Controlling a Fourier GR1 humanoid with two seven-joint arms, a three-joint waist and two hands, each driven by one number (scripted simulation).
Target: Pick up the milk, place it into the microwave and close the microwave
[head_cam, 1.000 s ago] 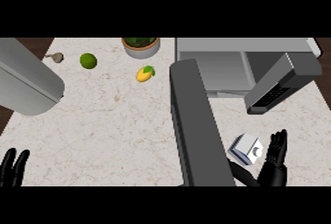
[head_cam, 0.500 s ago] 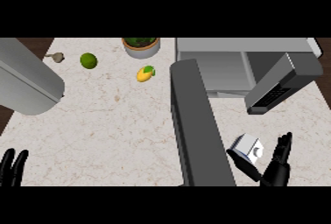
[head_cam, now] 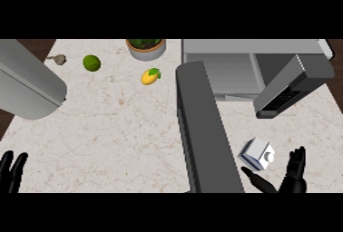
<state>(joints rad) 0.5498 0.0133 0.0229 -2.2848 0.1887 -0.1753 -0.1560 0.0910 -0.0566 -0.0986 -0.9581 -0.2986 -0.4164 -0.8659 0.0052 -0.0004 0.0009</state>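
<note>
Here we see our right hand [head_cam: 289,177] spread open, holding nothing, thumb and fingers flanking the milk [head_cam: 257,154] just ahead of its palm. Further ahead, the microwave [head_cam: 249,68] stands open. Our left hand [head_cam: 11,169] rests open, far to the side.

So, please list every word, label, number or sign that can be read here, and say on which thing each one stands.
No text can be read anywhere in this view.
Milk carton: its faces show only pale patches; no legible letters.
Microwave control panel: small light marks that may be buttons, too small to read.
Potted plant, green fruit, yellow fruit, counter: no labels visible.
</note>
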